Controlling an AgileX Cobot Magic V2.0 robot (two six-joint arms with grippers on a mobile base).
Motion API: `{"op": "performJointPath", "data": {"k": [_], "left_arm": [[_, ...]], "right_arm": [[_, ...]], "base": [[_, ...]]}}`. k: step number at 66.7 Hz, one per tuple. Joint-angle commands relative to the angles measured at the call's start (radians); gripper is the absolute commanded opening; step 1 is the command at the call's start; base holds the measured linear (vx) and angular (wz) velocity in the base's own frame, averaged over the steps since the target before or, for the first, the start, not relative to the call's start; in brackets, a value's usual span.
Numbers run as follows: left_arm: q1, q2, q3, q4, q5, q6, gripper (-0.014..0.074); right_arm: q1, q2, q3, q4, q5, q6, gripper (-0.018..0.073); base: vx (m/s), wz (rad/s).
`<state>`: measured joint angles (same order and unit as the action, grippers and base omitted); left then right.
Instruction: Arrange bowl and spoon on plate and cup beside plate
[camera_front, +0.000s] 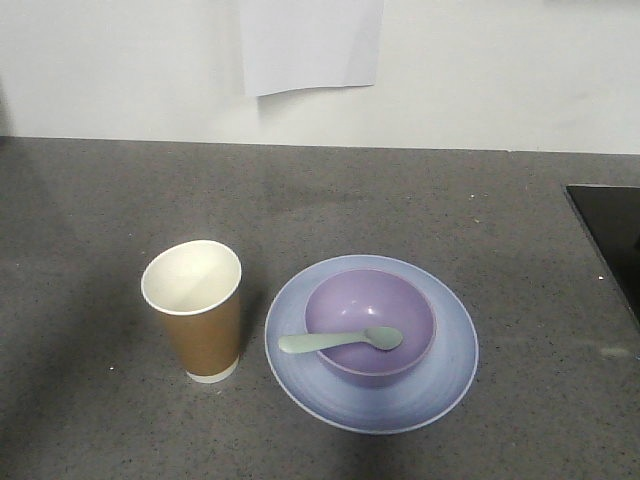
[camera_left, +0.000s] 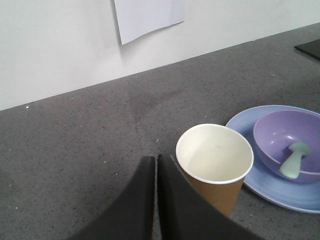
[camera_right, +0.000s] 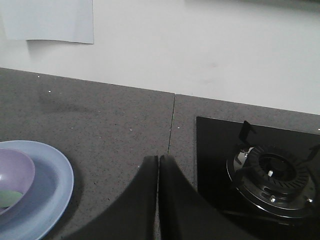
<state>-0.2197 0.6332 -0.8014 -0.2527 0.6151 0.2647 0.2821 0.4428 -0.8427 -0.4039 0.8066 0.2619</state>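
The pale blue plate lies on the grey counter with the lavender bowl standing on it. The mint-green spoon rests across the bowl's left rim, scoop inside. The brown paper cup stands upright just left of the plate. In the left wrist view my left gripper is shut and empty, just left of the cup, with the plate, bowl and spoon to the right. My right gripper is shut and empty, right of the plate.
A black glass hob with a gas burner sits at the counter's right end; its corner shows in the front view. A white wall with a taped paper sheet backs the counter.
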Motion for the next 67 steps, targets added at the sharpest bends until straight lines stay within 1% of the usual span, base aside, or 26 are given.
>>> {"op": "performJointPath", "data": {"k": [1, 31, 34, 37, 39, 40, 43, 45, 47, 52, 67], "left_arm": [[-0.005, -0.008, -0.025, -0.013, -0.073, -0.008, -0.0008], [-0.005, -0.01, -0.025, -0.009, -0.073, -0.004, -0.0008], [-0.005, -0.01, -0.025, 0.012, -0.073, 0.002, -0.0008], [-0.005, -0.016, -0.023, 0.059, -0.067, 0.002, -0.0008], [-0.004, -0.023, -0.02, 0.087, -0.052, -0.006, -0.0008], [-0.003, -0.025, -0.012, 0.113, -0.051, -0.011, -0.0008], [0.006, -0.045, 0.013, 0.148, -0.054, -0.032, -0.0008], [0.012, -0.06, 0.037, 0.156, -0.062, -0.048, -0.0008], [0.02, -0.08, 0.084, 0.154, -0.088, -0.077, -0.0008], [0.033, -0.129, 0.183, 0.152, -0.16, -0.11, -0.0008], [0.083, -0.36, 0.518, 0.125, -0.449, -0.112, -0.0008]], "right_arm": [[0.001, 0.017, -0.02, -0.021, -0.064, 0.003, -0.0006], [0.001, 0.017, -0.02, -0.021, -0.064, 0.0, -0.0006], [0.001, 0.017, -0.02, -0.021, -0.064, 0.0, -0.0006], [0.001, 0.017, -0.02, -0.021, -0.064, 0.0, -0.0006], [0.001, 0.017, -0.02, -0.021, -0.064, 0.0, -0.0006], [0.001, 0.017, -0.02, -0.021, -0.064, 0.0, -0.0006], [0.001, 0.017, -0.02, -0.021, -0.064, 0.0, -0.0006], [0.001, 0.018, -0.02, -0.023, -0.064, 0.0, -0.0006], [0.001, 0.018, -0.02, -0.024, -0.063, 0.0, -0.0006], [0.001, 0.018, -0.02, -0.021, -0.063, 0.0, -0.0006], [0.001, 0.018, -0.02, -0.023, -0.061, 0.0, -0.0006]], "base": [[0.0, 0.0], [0.0, 0.0], [0.0, 0.0], [0.0, 0.0], [0.0, 0.0], [0.0, 0.0], [0.0, 0.0], [0.0, 0.0], [0.0, 0.0], [0.0, 0.0], [0.0, 0.0]]}}
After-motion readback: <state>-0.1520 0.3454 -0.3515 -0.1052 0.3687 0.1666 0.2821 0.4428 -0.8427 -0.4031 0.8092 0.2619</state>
